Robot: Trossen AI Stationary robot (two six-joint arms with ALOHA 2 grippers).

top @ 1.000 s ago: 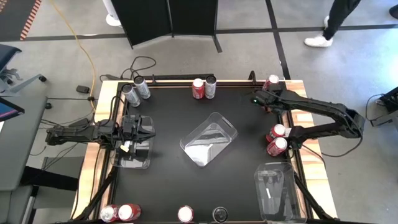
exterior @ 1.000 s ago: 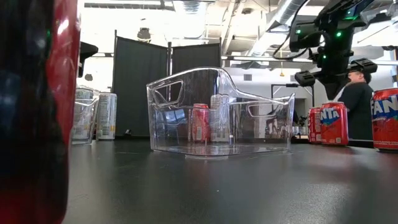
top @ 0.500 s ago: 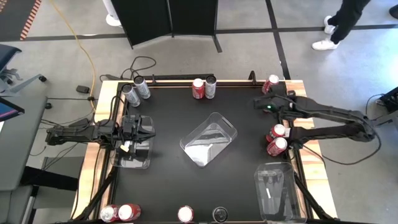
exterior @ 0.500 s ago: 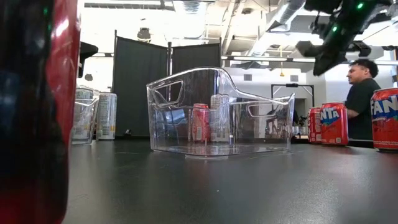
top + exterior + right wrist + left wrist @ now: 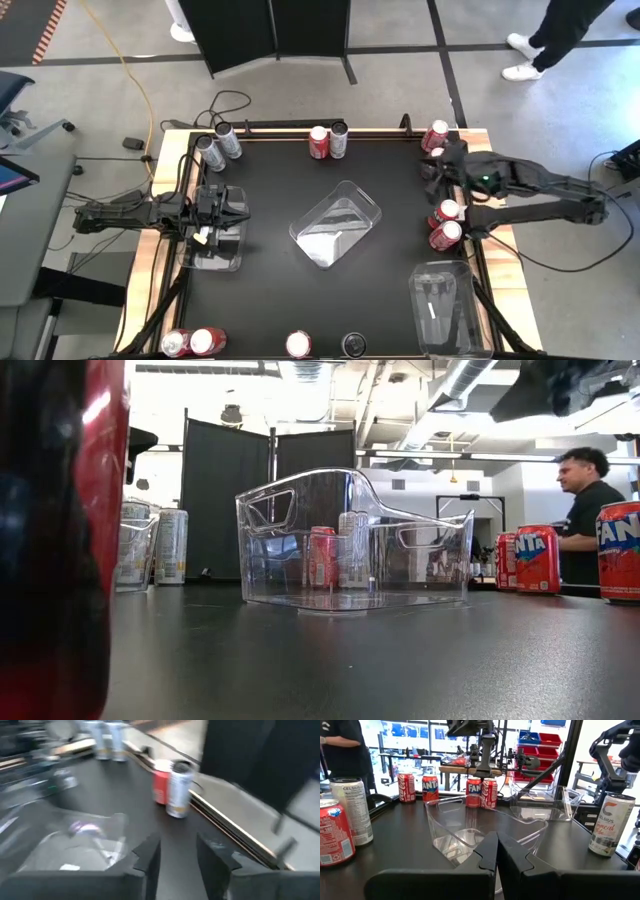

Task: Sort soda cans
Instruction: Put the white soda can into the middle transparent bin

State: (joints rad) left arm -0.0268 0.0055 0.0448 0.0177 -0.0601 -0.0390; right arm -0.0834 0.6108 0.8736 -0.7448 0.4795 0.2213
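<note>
Soda cans stand around the black table's edges. Two red cans are at the far right corner, two red cans (image 5: 446, 222) by the right edge, and a red can (image 5: 319, 142) with a silver can (image 5: 339, 138) at the far edge. Two silver cans (image 5: 218, 146) are at the far left, and several more cans (image 5: 205, 341) line the near edge. My right gripper (image 5: 177, 857) hangs open and empty, high over the table's right side (image 5: 432, 172), between the corner cans and the two red cans. My left gripper (image 5: 496, 852) is shut and empty, level above a clear tray (image 5: 212, 248) at the left edge.
A clear tray (image 5: 336, 223) lies slantwise at the table's middle, and another clear tray (image 5: 443, 305) stands at the near right corner. In the low view a red can (image 5: 60, 540) stands close to the camera and fills the left side. A person (image 5: 585, 510) is beyond the table.
My right gripper has risen from beside the far right corner cans. It has drawn back toward the table's right edge and a little toward the near edge, turning as it went. In the low view it has gone up nearly out of sight. No can has moved.
</note>
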